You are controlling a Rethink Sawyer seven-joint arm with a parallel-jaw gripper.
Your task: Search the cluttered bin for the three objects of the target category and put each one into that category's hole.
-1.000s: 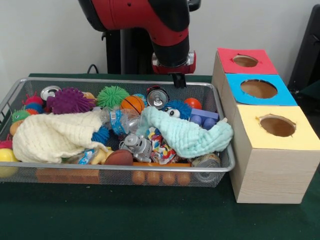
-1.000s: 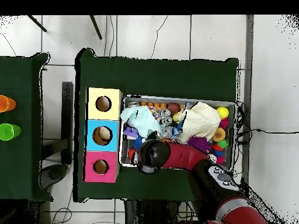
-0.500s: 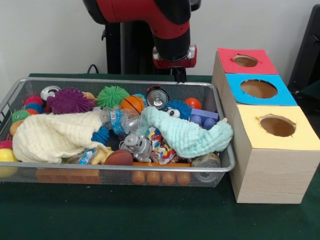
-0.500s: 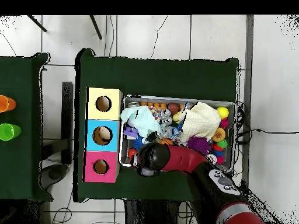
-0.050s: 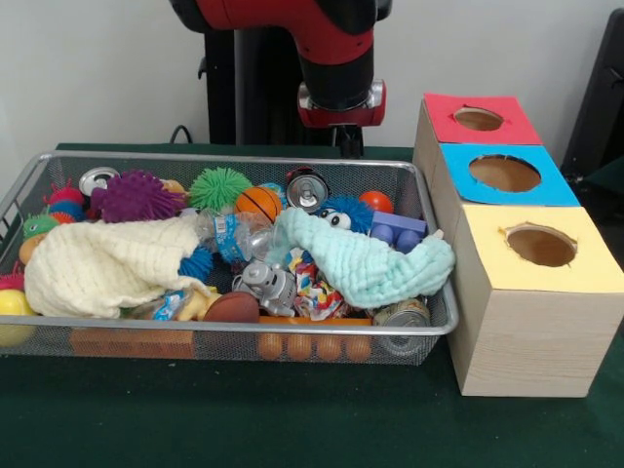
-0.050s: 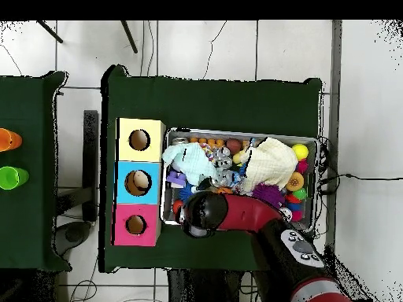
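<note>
I hold the gripper [image 5: 349, 148] above the bin's [image 5: 244, 326] far rim, nearest can [image 5: 307, 187] at seven o'clock below; I cannot tell how the jaws stand.

The red and black arm [image 5: 322, 39] reaches down from above, its wrist pointing down at a tilt over the far rim of the wire bin [image 5: 234, 161]. The gripper [image 5: 349, 142] hangs just above that rim, towards the bin's end nearest the boxes; only a dark stub shows.
</note>
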